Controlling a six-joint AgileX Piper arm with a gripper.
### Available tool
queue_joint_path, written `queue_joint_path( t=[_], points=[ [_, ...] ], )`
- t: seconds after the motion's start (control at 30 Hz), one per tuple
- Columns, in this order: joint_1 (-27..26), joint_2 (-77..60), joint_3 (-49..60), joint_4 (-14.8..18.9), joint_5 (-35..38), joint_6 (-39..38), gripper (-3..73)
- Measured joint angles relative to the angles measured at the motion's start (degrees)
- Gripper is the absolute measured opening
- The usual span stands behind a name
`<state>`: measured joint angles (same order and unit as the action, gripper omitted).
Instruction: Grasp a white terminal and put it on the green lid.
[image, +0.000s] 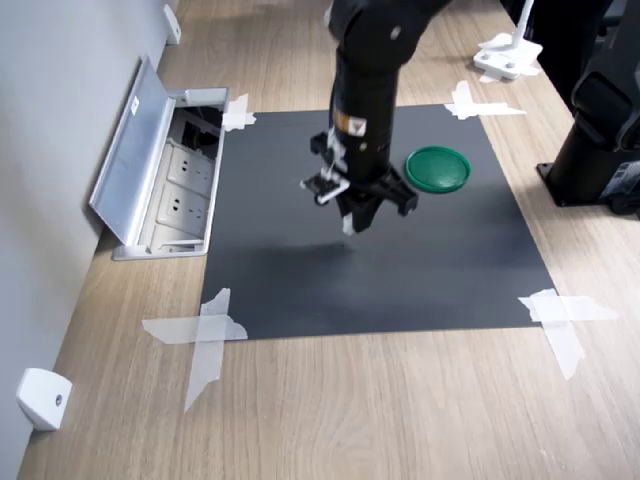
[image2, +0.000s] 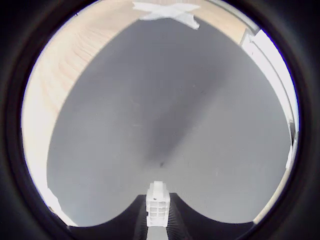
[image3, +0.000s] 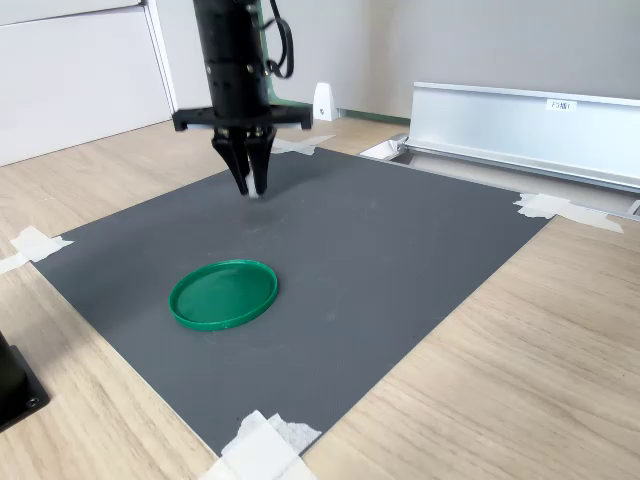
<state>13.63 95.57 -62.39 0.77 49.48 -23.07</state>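
progress looks to us about halfway: we have the white terminal (image2: 158, 204) pinched between the closed fingers of the gripper (image: 352, 222), and the arm holds it above the dark mat (image: 420, 280), clear of the surface as far as we can judge from the shadow under it in the first exterior view. in the wrist view the small white block sits right at the fingertips, stepped end outward, with only bare mat beyond it. in the second exterior view the fingers (image3: 241, 160) come together to a narrow point and a speck of white shows at their tip, so we read the grip as firm, though we cannot tell how deep the block is seated.

what remains is the carry and the release. the green lid (image3: 223, 294) lies flat on the mat, near the gripper but clearly apart from it; it is toward the first exterior view's right of the fingers and nearer the camera in the second exterior view. nothing rests on the lid yet. we judge the next move needs a short sideways travel over the disc, a lowering, then an opening of the fingers so the block lands inside the raised rim.
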Motion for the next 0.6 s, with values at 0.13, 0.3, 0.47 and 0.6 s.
queue_joint_path(
  t=[0.13, 0.3, 0.47, 0.6],
  points=[
    [0.0, -6.3, 3.31, 0.0, 1.56, 0.22, 10.0],
    [-3.06, -15.38, 11.7, 0.53, 2.02, 1.35, 10.0],
    [-10.24, -24.12, 20.53, -0.77, 2.27, 0.63, 10.0],
    [-17.29, -28.81, 26.14, -2.04, 2.28, -2.7, 10.0]
  ],
)
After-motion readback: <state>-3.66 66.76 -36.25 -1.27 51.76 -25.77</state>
